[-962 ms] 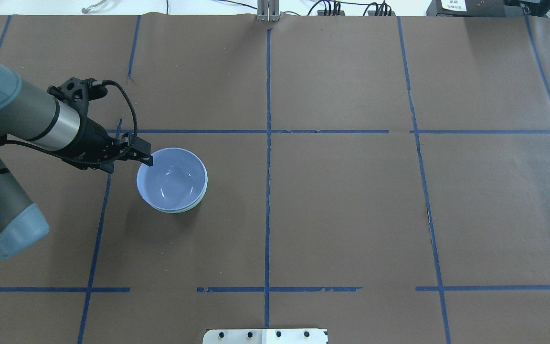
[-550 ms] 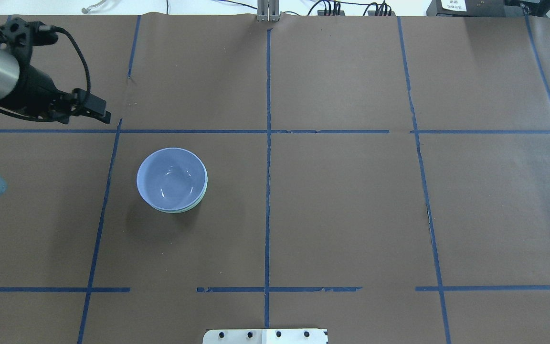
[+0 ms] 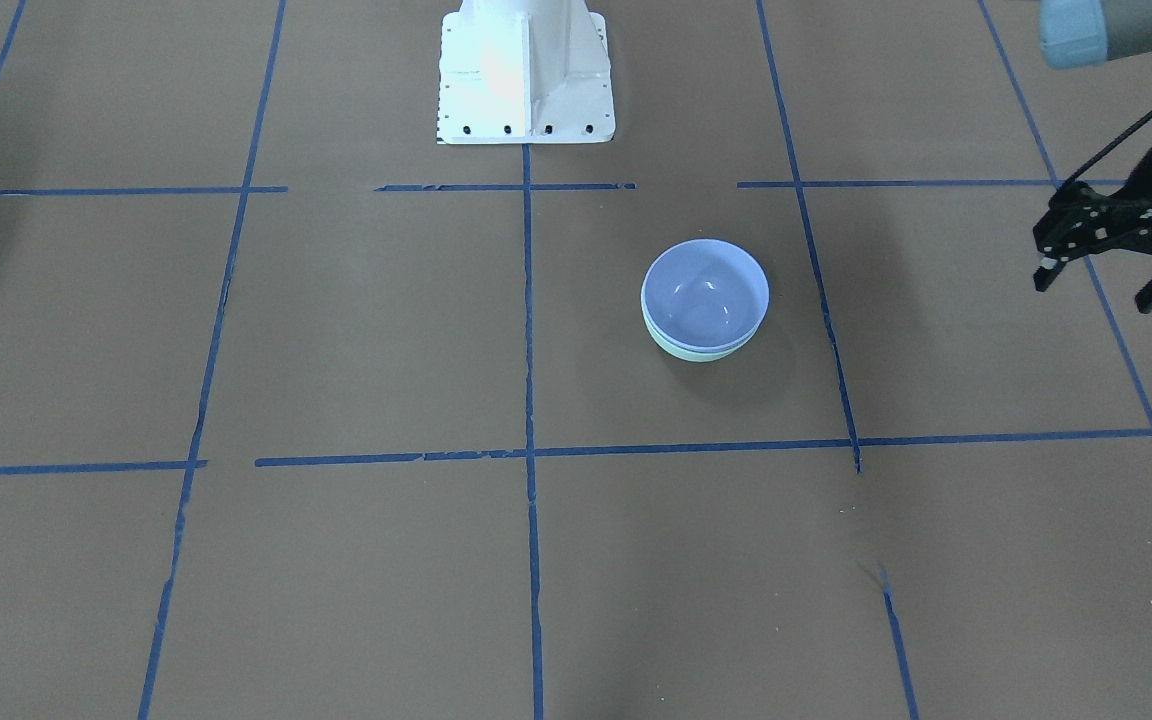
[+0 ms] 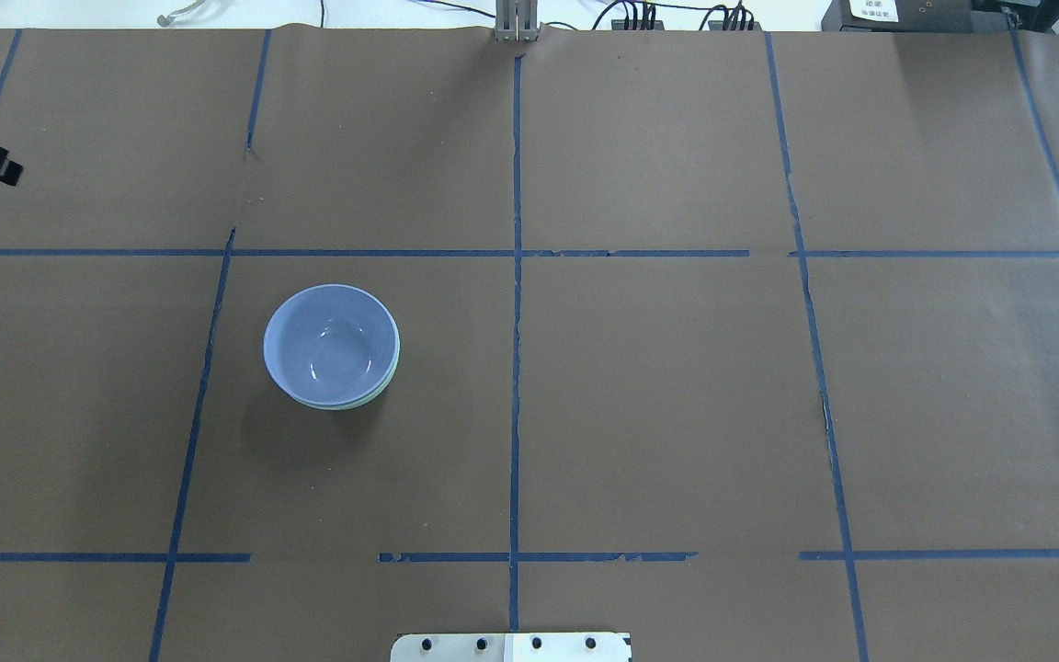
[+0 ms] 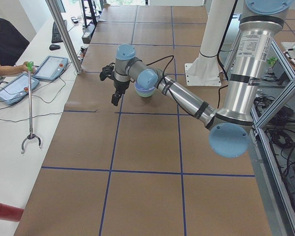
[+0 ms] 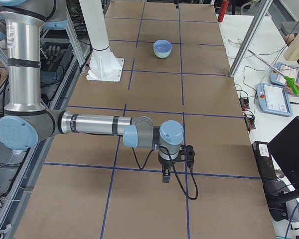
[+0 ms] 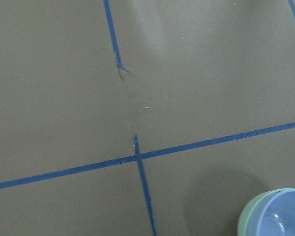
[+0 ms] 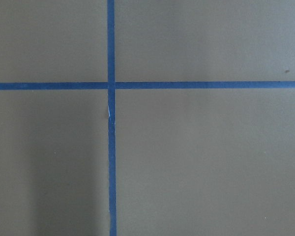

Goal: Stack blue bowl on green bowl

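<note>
The blue bowl (image 4: 331, 342), nested in the green bowl (image 3: 698, 350), forms one low obstacle on the table's (image 4: 658, 414) left half. Bare brown paper lies all round the pair, so a gripper can reach their rims from any side or from straight above. The left gripper (image 3: 1096, 292), fingers spread with nothing between them, hangs well off to the bowls' left, the robot's base (image 3: 526, 80) stands at the robot's edge of the table, and the right arm (image 6: 94, 124) stretches low over the right end, all well apart from the bowls.

Left end effector (image 3: 1094, 290) agape, empty.
</note>
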You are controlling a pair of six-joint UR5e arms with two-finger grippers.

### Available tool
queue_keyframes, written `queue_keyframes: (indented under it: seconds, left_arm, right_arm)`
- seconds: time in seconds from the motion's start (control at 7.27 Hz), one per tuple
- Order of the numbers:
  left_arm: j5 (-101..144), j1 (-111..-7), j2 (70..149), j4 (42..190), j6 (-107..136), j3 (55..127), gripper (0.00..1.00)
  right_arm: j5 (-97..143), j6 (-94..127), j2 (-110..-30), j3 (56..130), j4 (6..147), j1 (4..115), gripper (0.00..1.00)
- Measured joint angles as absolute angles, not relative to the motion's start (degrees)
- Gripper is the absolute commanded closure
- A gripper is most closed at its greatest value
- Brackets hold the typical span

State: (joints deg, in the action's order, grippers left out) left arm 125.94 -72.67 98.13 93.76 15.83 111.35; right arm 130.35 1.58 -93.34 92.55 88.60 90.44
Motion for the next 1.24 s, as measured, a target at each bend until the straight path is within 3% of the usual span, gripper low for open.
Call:
queue_keyframes:
  seconds: [0.69,1.24]
  left_arm:
    - [131.88,-90.27,93.19,94.52,-6.66,91.99,0.0]
    - [132.1,-92.73,88.67,93.89,-7.13,90.09,0.0]
  right_arm:
    - [130.34,1.58,-93.34,92.55,88.65,90.44,0.0]
    - [130.37,1.58,-93.34,92.55,88.61,90.44,0.0]
